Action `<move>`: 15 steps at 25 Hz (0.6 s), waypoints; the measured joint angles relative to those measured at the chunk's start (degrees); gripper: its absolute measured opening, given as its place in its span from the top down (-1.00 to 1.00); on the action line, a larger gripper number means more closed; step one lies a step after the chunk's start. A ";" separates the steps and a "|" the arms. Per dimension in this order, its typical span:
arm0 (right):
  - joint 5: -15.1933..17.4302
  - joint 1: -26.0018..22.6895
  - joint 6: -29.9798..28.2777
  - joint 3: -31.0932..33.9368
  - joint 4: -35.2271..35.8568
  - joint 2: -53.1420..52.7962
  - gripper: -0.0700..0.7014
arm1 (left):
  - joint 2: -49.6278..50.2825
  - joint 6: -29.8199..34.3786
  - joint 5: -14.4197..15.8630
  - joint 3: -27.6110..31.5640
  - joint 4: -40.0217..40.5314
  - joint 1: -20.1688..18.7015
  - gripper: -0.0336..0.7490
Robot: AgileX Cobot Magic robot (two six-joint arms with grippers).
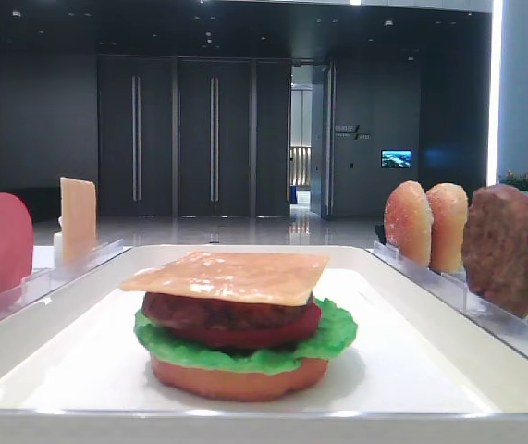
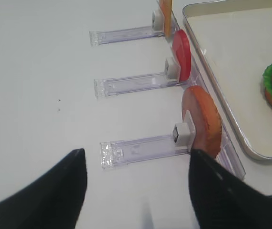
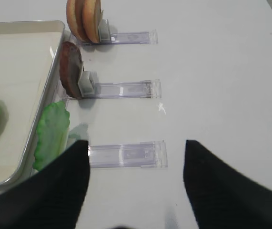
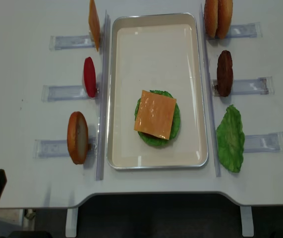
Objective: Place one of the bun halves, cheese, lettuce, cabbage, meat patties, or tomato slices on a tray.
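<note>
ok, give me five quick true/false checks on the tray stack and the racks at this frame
1. A cheese slice tops the stack on the tray. True.
2. The stack has a domed bun on top. False: both domed buns stand in the far right rack.
3. A tomato slice stands in a left rack. True.
4. The spare patty lies on the tray. False: it stands in a right rack.
5. The left end effector holds a bun. False: it is open and empty.
</note>
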 joint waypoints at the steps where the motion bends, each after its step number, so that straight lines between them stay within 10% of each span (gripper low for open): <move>1: 0.00 0.00 0.00 0.00 0.00 0.00 -0.26 | 0.00 0.00 0.00 0.00 0.00 0.00 -0.40; 15: 0.00 0.00 0.00 0.00 0.76 0.00 -0.26 | 0.00 0.00 0.00 0.00 0.00 3.24 -0.40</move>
